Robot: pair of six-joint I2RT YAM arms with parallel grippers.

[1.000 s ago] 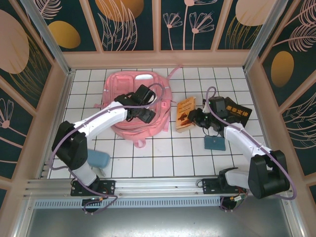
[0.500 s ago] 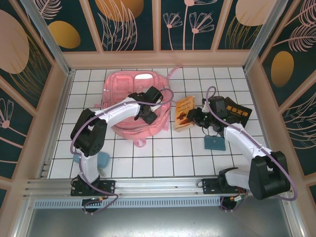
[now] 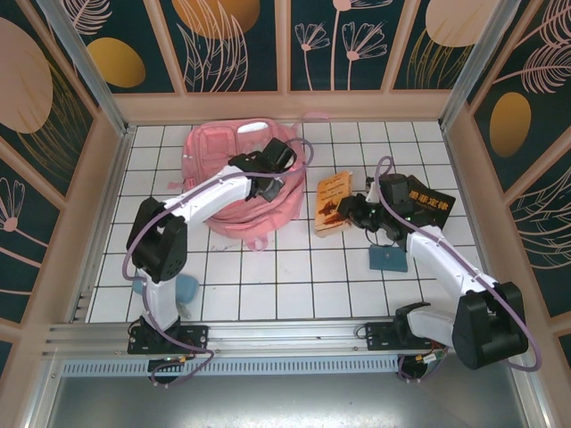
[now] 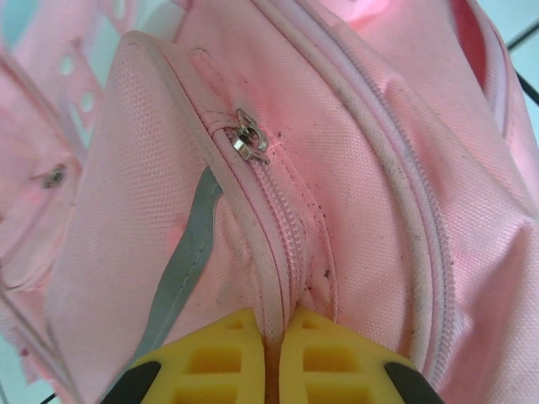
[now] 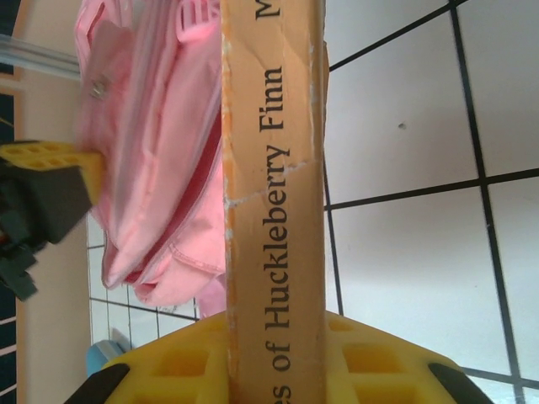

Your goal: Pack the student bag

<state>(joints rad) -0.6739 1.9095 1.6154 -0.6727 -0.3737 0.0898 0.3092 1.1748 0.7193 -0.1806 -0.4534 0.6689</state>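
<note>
White-tiled tabletop (image 3: 294, 267), left gripper (image 4: 274, 341) tight on student bag's (image 4: 370, 168) zip seam (image 4: 285, 240), right gripper (image 5: 274, 349) tight on "Huckleberry Finn" book (image 5: 274, 168).

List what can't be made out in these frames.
- Student bag, middle of its front: top view, left arm lies across it.
- Zipper, lower end: left wrist view, hidden inside the shut left gripper.
- Book title: right wrist view, cut by bottom edge.
- Blue case: top view, left arm overlaps it.
</note>
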